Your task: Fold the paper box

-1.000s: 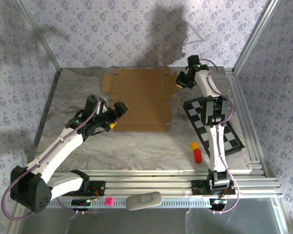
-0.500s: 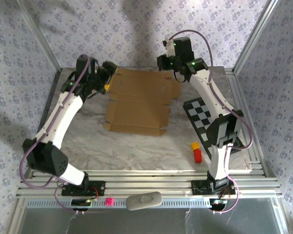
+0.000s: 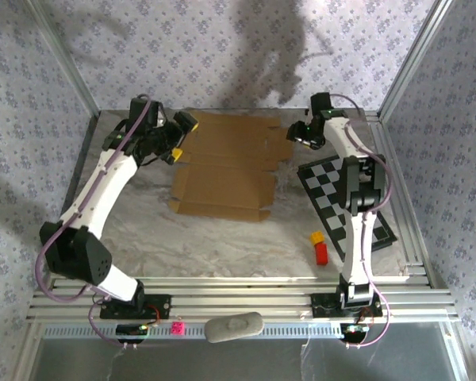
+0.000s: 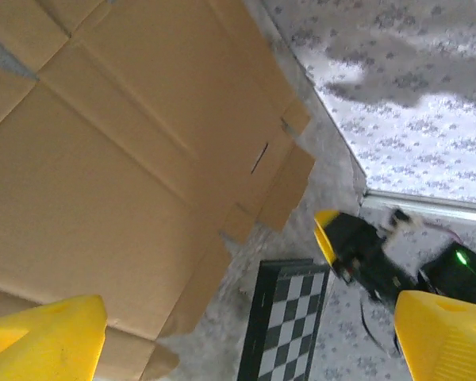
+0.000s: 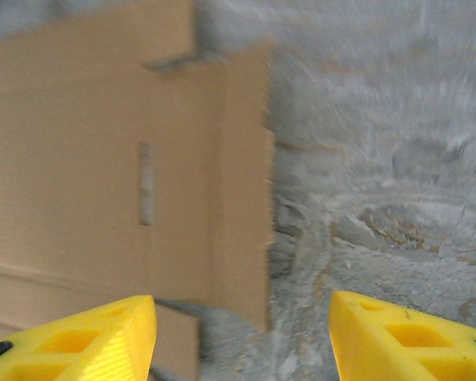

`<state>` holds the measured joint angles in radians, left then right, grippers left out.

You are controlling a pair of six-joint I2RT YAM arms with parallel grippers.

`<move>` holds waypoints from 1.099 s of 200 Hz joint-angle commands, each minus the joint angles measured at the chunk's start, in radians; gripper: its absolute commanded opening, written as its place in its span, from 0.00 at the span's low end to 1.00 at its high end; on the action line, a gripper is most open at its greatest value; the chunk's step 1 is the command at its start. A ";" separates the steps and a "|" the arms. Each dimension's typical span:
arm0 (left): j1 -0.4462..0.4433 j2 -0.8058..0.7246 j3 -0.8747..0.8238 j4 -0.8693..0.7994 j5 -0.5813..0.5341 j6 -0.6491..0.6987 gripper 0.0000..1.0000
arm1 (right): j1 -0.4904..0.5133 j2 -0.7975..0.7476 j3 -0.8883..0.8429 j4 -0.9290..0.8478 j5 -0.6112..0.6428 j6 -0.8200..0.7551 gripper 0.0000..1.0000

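At the left gripper [image 3: 182, 137]: jaws spread wide, yellow fingers [image 4: 44, 337] far apart, with nothing between them but open air above the cardboard. Hangs at the far-left corner of the paper box [image 3: 226, 163], pointing across it toward the right; touching the cardboard or not, cannot tell. At the right gripper [image 3: 296, 133]: jaws also parted, a clear gap between the yellow pads [image 5: 103, 333], clamping nothing. Sits just beside the box's far-right edge, with a narrow side flap and a slit below one pad and bare table [image 3: 222, 238] below the other. As for the box itself: lies unfolded and flat on the grey mottled table, in the far middle, between the two grippers, creases and tabs face up, all flaps down. Right of the box, near but apart: a black-and-white checkered board [image 3: 317, 190], partly under the right arm. By the board's near-left edge, just beside each other on the table: a yellow block [image 3: 316, 236] and a red block [image 3: 321, 253], well apart from the box.
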<state>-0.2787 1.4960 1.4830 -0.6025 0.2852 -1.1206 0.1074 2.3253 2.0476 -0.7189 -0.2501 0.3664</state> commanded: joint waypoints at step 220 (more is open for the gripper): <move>0.079 0.019 0.282 -0.261 -0.113 -0.363 0.91 | 0.329 -0.418 -0.109 0.486 0.080 -0.540 0.00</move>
<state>-0.2092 1.4395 1.6245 -0.6449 0.2096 -1.1690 0.4198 2.0094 2.0365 -0.4137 -0.2043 0.0090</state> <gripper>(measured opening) 0.905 0.065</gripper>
